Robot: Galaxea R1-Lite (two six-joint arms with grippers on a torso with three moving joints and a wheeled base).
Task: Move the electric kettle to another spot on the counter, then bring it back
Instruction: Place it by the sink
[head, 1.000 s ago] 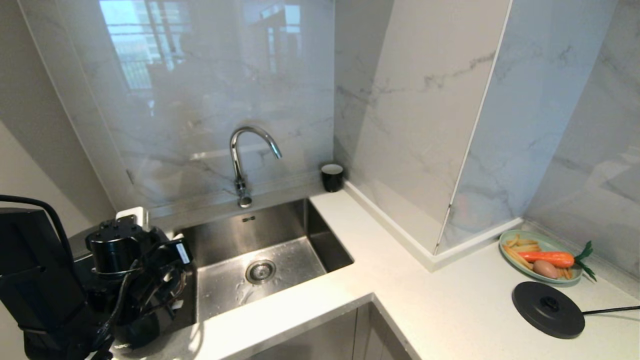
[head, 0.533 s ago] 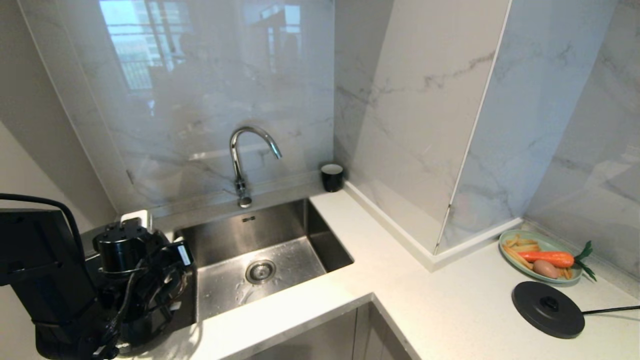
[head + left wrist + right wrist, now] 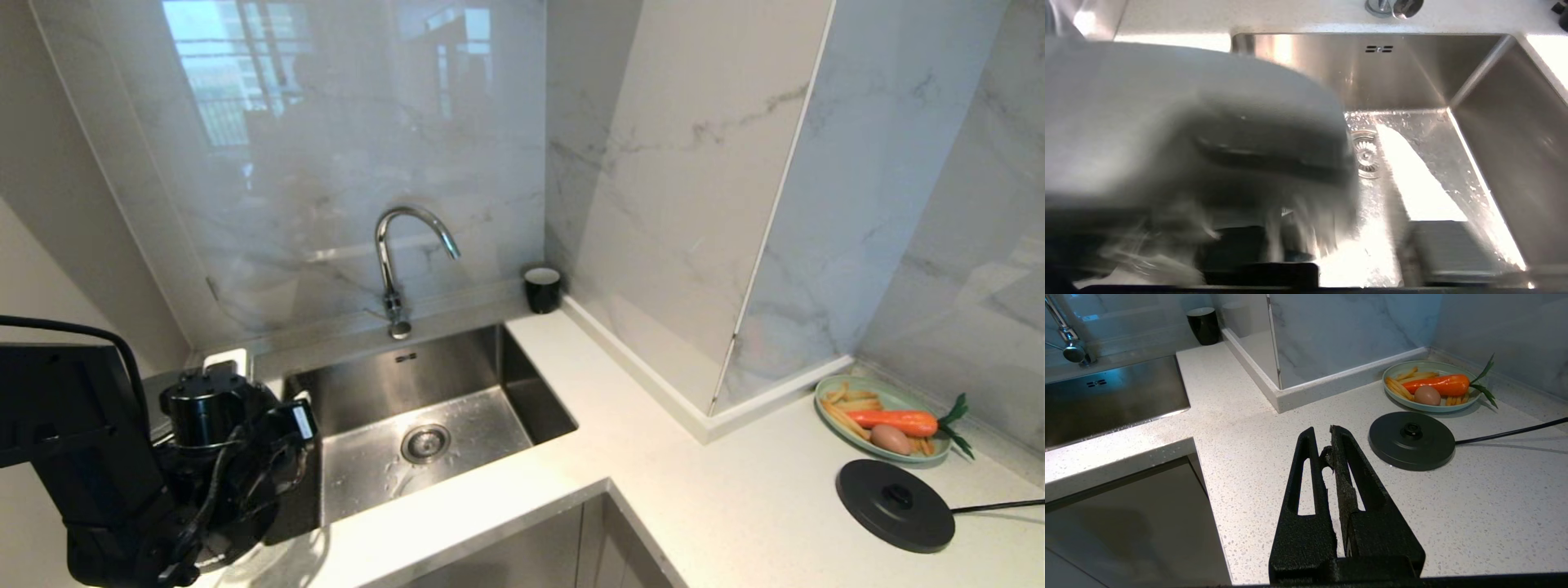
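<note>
The electric kettle [image 3: 238, 541] is a glossy black shape at the counter's [image 3: 522, 506] near left corner, left of the sink, mostly hidden under my left arm [image 3: 208, 412]. In the left wrist view the kettle [image 3: 1188, 122] is a big blurred grey mass close to the camera. My left gripper [image 3: 1343, 249] has its fingers [image 3: 1447, 249] standing apart, with a bright gap beside the blurred kettle. My right gripper [image 3: 1325, 435] is shut and empty above the counter [image 3: 1249, 416], near the round black base disc [image 3: 1411, 441].
The steel sink [image 3: 424, 408] with tap [image 3: 400, 253] lies just right of the kettle. A small black cup [image 3: 542, 289] stands in the back corner. A green plate of food [image 3: 886, 418] and the corded base disc [image 3: 895, 505] sit at the right.
My left wrist has sunk and shifted slightly right over the kettle. The right side of the counter is unchanged.
</note>
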